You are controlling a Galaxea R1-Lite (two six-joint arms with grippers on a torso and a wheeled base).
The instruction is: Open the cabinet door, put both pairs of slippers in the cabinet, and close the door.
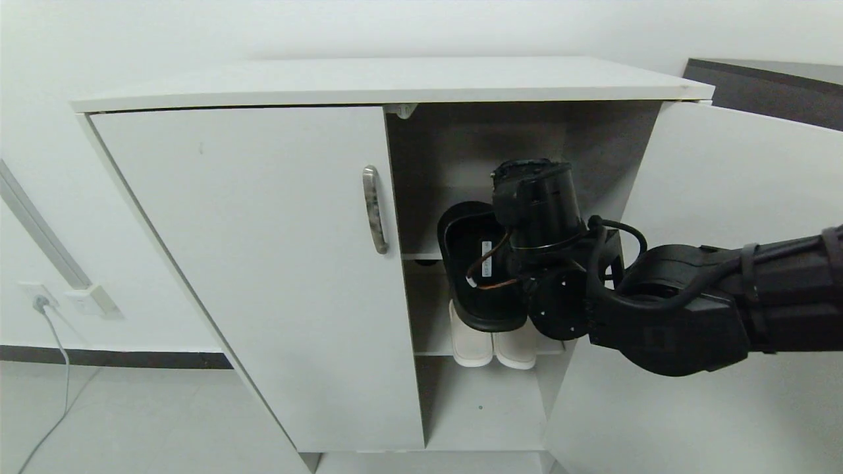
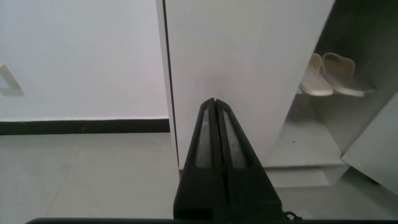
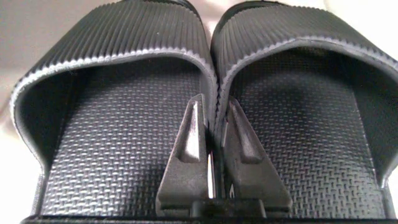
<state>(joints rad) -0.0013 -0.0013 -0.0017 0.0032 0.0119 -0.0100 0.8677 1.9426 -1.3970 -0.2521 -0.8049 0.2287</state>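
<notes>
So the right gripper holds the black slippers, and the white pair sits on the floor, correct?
No: the white pair sits on a cabinet shelf, per the head view. The right gripper does hold the black slippers.

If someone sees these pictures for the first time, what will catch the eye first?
Most striking is the right gripper, which clamps the pair of black slippers by their touching inner walls, at the open right side of the white cabinet. Just below them, a pair of white slippers lies on a shelf. The left gripper, shut and empty, faces the closed left door.
</notes>
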